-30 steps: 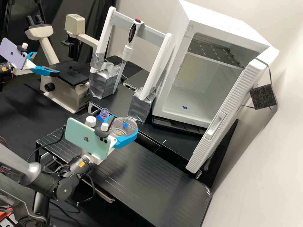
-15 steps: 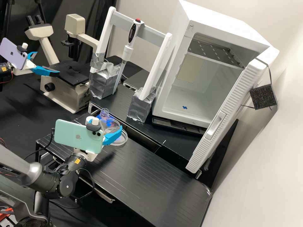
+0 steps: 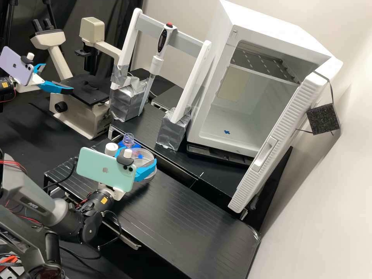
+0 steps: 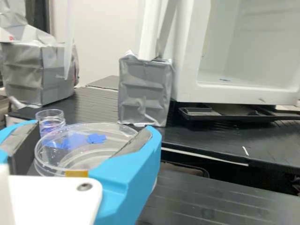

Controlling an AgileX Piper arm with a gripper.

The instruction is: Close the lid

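Jaws, spread wide, grip the clear round lid (image 4: 89,145).

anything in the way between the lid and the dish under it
Nothing visible stands between the clear lid, held in the gripper, and the dish below, though the gripper hides part of that dish. The small jar stands beside them.
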